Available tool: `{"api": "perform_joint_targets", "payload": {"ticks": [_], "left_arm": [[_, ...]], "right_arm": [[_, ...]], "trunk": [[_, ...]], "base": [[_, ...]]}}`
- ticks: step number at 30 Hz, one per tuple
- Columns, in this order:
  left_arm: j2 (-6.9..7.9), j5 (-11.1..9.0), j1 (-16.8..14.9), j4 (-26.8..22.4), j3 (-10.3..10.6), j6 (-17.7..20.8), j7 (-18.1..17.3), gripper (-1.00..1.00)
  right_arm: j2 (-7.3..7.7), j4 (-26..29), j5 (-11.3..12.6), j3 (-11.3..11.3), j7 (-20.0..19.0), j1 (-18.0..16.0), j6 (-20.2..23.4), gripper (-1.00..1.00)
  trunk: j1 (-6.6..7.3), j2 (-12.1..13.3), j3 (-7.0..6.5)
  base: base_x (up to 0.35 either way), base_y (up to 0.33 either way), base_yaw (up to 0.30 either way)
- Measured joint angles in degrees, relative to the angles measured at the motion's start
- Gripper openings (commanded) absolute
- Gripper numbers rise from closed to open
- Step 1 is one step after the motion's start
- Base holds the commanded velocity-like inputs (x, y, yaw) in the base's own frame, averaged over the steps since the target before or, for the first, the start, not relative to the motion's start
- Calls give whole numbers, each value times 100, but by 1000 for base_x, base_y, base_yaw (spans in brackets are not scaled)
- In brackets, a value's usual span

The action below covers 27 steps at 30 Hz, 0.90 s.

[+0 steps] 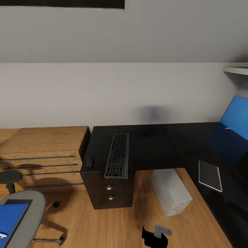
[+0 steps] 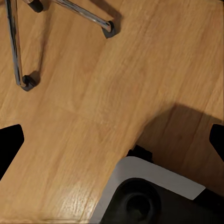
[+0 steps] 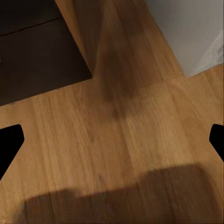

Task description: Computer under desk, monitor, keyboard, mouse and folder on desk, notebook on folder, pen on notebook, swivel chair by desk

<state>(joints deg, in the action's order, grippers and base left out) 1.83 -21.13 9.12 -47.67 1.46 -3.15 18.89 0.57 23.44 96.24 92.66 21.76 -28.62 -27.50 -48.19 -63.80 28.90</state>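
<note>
The black L-shaped desk (image 1: pixel 148 144) fills the middle and right of the head view. On its left wing lie the black keyboard (image 1: pixel 117 155) and, left of it, the small black mouse (image 1: pixel 89 162). The grey notebook (image 1: pixel 210 175) lies on the right wing. A tiny whitish sliver (image 1: pixel 227 128) by the monitor's blue screen may be the pen. The light grey computer (image 1: pixel 171 191) stands under the desk. At the bottom left, the swivel chair (image 1: pixel 32 210) carries the blue folder (image 1: pixel 10 220). The monitor is partly in view at the right edge. My left gripper (image 2: pixel 112 144) and right gripper (image 3: pixel 112 144) hang open over the floor, empty.
A light wooden dresser (image 1: pixel 41 151) stands left of the desk. The chair's chrome legs and castors (image 2: pixel 21 70) and my own base (image 2: pixel 144 196) lie under the left gripper. Below the right gripper are the dark drawer unit (image 3: pixel 37 51) and the computer's case (image 3: pixel 186 28).
</note>
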Motion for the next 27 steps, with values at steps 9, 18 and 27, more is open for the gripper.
{"api": "perform_joint_targets", "payload": {"ticks": [9, 18, 27], "left_arm": [[-131, 2, 0, 101, 2, 41, 0, 100], [-141, 2, 0, 156, -3, 39, 5, 100], [-142, 8, 0, 160, -3, 39, 4, 100]], "right_arm": [[-129, -49, 9, 291, -22, 294, -14, 100], [-99, -340, -2, 319, -50, 585, -52, 100], [-103, -550, -91, 331, -57, 716, -71, 100]], "trunk": [[0, 0, 0], [0, 0, 0], [0, 0, 0]], "base": [[0, 0, 0], [0, 0, 0], [0, 0, 0]]}}
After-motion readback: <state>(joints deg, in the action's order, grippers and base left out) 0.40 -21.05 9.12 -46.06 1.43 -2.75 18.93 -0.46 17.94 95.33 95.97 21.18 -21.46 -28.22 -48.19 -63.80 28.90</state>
